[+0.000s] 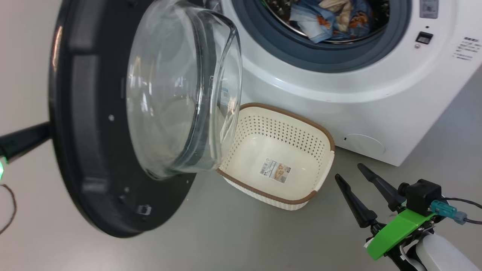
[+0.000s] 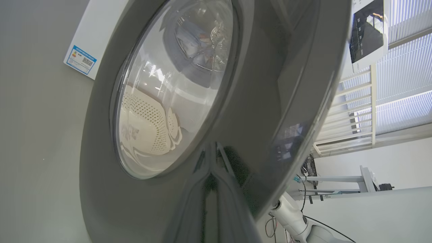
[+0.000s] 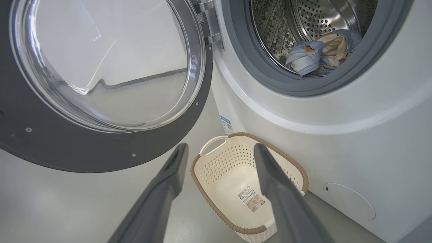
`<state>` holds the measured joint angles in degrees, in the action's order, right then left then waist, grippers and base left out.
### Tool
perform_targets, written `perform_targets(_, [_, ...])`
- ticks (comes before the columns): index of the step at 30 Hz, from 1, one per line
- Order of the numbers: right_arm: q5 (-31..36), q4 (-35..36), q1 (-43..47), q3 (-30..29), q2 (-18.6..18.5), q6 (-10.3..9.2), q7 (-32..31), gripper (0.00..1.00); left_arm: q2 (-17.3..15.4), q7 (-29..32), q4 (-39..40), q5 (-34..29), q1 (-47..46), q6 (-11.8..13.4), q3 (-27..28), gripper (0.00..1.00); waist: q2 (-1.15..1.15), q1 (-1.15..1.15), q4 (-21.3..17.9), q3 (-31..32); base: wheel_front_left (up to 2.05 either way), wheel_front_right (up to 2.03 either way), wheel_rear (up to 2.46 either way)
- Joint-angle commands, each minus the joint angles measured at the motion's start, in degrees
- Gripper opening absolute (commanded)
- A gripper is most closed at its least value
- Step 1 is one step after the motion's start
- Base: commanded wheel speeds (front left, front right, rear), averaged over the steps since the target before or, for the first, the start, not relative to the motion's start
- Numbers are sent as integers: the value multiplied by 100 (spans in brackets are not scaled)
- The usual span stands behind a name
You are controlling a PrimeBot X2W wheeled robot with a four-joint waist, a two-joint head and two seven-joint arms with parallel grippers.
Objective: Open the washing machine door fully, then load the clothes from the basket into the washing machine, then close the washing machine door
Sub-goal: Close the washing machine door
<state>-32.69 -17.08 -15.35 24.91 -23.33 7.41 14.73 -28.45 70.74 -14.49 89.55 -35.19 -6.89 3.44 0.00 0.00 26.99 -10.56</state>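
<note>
Right end effector point(image 1: 347, 170) lower right, fingers apart, angled up-left near the basket point(image 1: 286, 131); left end effector point(image 1: 35, 134) at left edge behind the washing machine door point(image 1: 86, 150), grip unclear; clothes point(image 1: 335, 17) in drum, top; basket's label point(image 1: 275, 170) unreadable.

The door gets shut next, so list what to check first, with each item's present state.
1. Clothes inside the drum: ok.
2. Fabric clear of the grey gasket: cannot tell; a blue fold lies near the rim.
3. Basket empty: ok.
4. Basket clear of the swing of the washing machine door: cannot tell.
5. Right tool open, apart from the door: ok.
6. Left tool in contact behind the door: cannot tell.
</note>
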Motion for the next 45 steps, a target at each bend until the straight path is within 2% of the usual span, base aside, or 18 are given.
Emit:
perform_targets(1, [34, 156, 87, 13, -7, 8, 27, 100, -208, 144, 413, 121, -30, -59, 133, 0, 0, 0, -172, 74, 0, 0, 0])
perform_targets(9, [106, 239, 120, -193, 86, 8, 27, 100, 265, 389, 1356, 271, -61, -59, -160, 0, 0, 0, -710, 29, 0, 0, 0])
perform_targets(21, [226, 361, 74, -525, 291, 8, 27, 100, 865, -163, 1630, -195, -492, -59, -469, 0, 0, 0, -1547, -245, 0, 0, 0])
perform_targets(33, [338, 458, -88, -729, 566, 8, 27, 100, 1058, -1080, 1196, -569, -1284, -59, -717, 0, 0, 0, -2303, -598, 0, 0, 0])
perform_targets(45, [410, 496, -247, -804, 820, 8, 27, 100, 897, -2339, 471, -817, -2048, -59, -766, 0, 0, 0, -2901, -864, 0, 0, 0])
